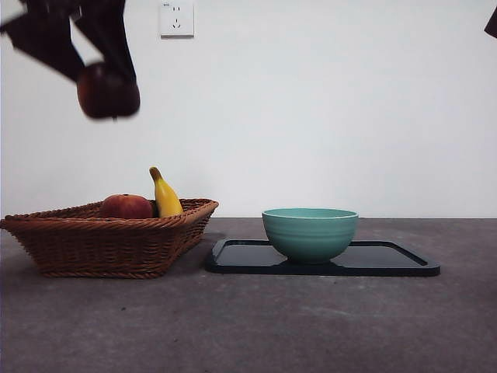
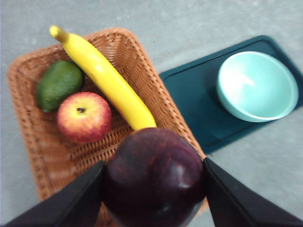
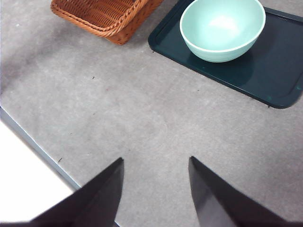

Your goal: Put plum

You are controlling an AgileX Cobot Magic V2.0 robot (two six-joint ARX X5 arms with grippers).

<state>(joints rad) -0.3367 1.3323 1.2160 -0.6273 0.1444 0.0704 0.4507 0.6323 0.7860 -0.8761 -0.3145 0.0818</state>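
Note:
The plum [image 2: 154, 177] is dark maroon, round and glossy. My left gripper [image 2: 154, 189] is shut on it and holds it high above the wicker basket [image 2: 33, 137]. In the front view the plum [image 1: 107, 92] hangs at the top left in the left gripper [image 1: 109, 89], well above the basket [image 1: 109, 241]. A teal bowl [image 1: 310, 231] stands empty on a dark tray [image 1: 388, 260] to the right of the basket. My right gripper [image 3: 156, 189] is open and empty over bare table, away from the tray; it shows only as a black tip [image 1: 491, 23] in the front view.
The basket holds a yellow banana [image 2: 106, 78], a red-yellow peach-like fruit [image 2: 84, 117] and a green avocado [image 2: 59, 84]. A wall socket [image 1: 176, 19] is on the white wall behind. The table's edge [image 3: 38, 146] runs near the right gripper.

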